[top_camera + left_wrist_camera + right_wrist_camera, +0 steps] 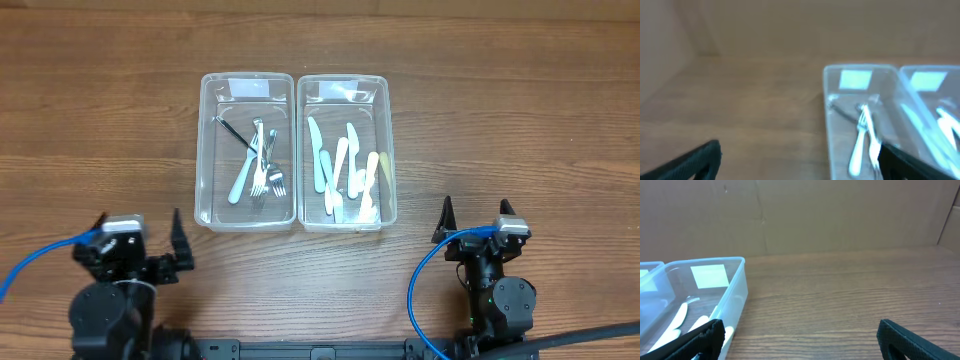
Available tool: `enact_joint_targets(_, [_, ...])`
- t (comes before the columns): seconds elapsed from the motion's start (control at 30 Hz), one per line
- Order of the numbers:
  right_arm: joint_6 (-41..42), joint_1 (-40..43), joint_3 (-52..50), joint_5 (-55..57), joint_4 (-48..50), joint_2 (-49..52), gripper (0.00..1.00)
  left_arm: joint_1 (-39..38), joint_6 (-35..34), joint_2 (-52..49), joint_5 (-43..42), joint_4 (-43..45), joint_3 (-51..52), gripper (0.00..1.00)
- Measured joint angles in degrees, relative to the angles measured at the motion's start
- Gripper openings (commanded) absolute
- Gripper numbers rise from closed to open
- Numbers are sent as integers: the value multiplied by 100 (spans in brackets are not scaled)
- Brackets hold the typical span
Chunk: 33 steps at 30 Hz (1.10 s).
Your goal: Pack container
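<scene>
Two clear plastic containers stand side by side at the table's middle. The left container point(205, 150) holds several forks point(262, 165) and a black utensil. The right container point(388, 150) holds several pale knives. My left gripper point(140, 235) is open and empty, near the table's front edge, left of the containers. My right gripper point(475, 225) is open and empty, at the front right. The left wrist view shows the left container point(827, 115) with forks point(862, 140), blurred. The right wrist view shows the right container point(737, 295).
The wooden table point(100, 120) lies around the containers. A brown cardboard wall point(800, 215) stands behind the table. Blue cables point(40, 262) run from both arms near the front edge.
</scene>
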<state>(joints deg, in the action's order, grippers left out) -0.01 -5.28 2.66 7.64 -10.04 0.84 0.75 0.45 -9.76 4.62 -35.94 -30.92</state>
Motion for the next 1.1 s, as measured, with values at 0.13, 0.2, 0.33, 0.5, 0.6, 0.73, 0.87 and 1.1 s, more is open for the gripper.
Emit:
enact_joint_targets(0.13, [-2, 0, 0, 2, 0, 0, 100, 4, 173, 417, -361, 1379, 1156, 100])
enact_joint_targets(0.2, [-2, -2, 0, 2, 0, 0, 100, 4, 234, 555, -470, 2028, 1644, 100])
enact_joint_targets(0.33, [0, 0, 0, 2, 0, 0, 100, 4, 404, 785, -579, 3023, 2288, 100])
enact_joint_targets(0.5, [-2, 0, 0, 2, 0, 0, 100, 4, 614, 881, -623, 3648, 2839, 100])
enact_joint_targets(0.6, [-4, 0, 0, 2, 0, 0, 100, 4, 708, 887, -643, 3335, 2994, 100])
enact_joint_targets(0.73, [-2, 0, 0, 2, -2, 0, 100, 4, 752, 892, -660, 3167, 3045, 100])
enact_joint_targets(0.87, [-4, 0, 0, 2, -2, 0, 100, 4, 750, 892, -658, 3167, 3045, 100])
enact_joint_targets(1.1, [-4, 0, 0, 4, -4, 0, 100, -2, 750, 892, -658, 3167, 3045, 100])
